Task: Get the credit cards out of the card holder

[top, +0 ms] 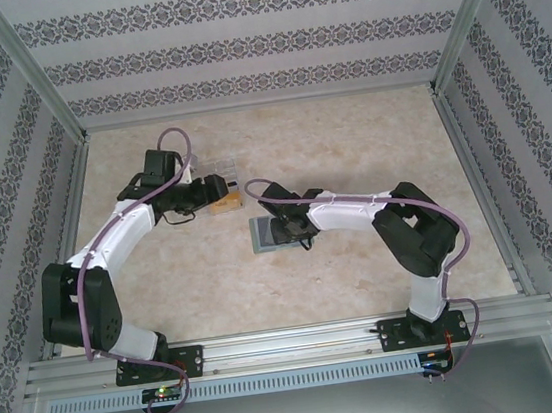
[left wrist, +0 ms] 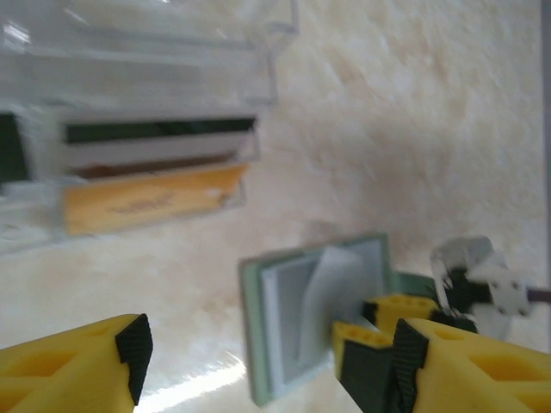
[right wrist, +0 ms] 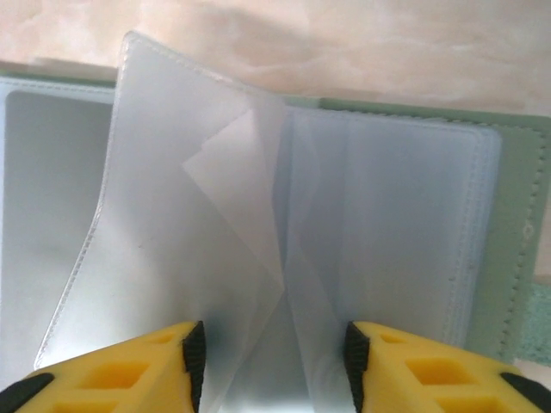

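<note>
So the card holder (right wrist: 516, 215) is lying flat and open on the table (top: 349, 147), roughly in the middle, right under the right gripper (top: 281, 231). Up close we can see its pale green border and the clear plastic sleeves (right wrist: 198, 215) fanned up from the spine. One sleeve has a creased, folded corner, and the pockets we can see look see-through.

The right gripper (right wrist: 271, 361) sits low over the near edge of the holder with its yellow fingers (right wrist: 112, 374) set apart. The loose sleeves run into the gap between the pads. We can't tell whether either pad actually touches the plastic.

The credit cards (left wrist: 151, 151) are over by the clear tray (left wrist: 267, 69), just beyond and left of the holder. There they're stacked in steps: a dark one (left wrist: 159, 130) at the back, a whitish one in the middle, and an orange-yellow one (left wrist: 146, 202) at the front, closest to the holder. From above, that orange card (top: 225, 203) peeks out at the tray's near side.

The left gripper (left wrist: 267, 366) hovers near the tray with its fingers (left wrist: 86, 366) spread wide and nothing between them. From its camera we can also see the right gripper's yellow fingertips at the holder's edge.
</note>
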Motion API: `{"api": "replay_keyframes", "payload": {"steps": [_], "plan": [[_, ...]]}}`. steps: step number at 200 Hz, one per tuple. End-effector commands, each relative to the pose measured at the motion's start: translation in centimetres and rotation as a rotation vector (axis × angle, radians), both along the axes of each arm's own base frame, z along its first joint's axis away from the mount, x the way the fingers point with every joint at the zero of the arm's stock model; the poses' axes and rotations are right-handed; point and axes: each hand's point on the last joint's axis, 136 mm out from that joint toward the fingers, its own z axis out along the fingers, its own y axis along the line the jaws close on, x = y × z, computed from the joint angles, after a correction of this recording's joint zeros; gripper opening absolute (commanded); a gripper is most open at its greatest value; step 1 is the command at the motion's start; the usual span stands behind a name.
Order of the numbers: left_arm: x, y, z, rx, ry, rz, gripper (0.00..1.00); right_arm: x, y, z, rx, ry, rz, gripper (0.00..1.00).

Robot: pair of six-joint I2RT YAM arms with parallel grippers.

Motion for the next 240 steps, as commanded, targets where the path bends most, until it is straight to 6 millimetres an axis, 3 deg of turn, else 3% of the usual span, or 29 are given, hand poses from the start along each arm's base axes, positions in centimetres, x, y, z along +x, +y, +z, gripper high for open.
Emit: {"api": "replay_keyframes", "payload": {"steps": [1,25,79,100,161,213,240], "plan": [[-2.3,-2.8,-0.4,-0.092,0.120,-0.081,0.73,-0.9,-1.6,-1.4,-0.026,0.042,-0.041,0.43],[-3.1,-4.5,-1.0,-0.095,0.150,-0.118,0.65,-0.7,-2.0,-0.9,-0.026,0.014,-0.062,0.40],[-4.5,-9.5,-4.7,-0.148,0.233,-0.193,0.40,-0.6,-2.1,-0.8,0.006,-0.004,-0.100,0.38],[-4.3,-10.6,-5.5,-0.155,0.231,-0.207,0.40,-0.7,-2.1,-0.9,0.010,0.002,-0.104,0.37],[-4.7,-11.3,-8.8,-0.150,0.320,-0.191,0.39,-0.9,-1.8,-1.2,0.038,0.014,-0.105,0.36],[-5.1,-12.2,-9.2,-0.166,0.334,-0.217,0.39,-0.9,-1.7,-1.0,0.049,0.016,-0.108,0.36],[-5.1,-12.8,-9.2,-0.194,0.344,-0.217,0.39,-0.6,-1.3,0.8,0.114,-0.010,-0.126,0.37]]}}
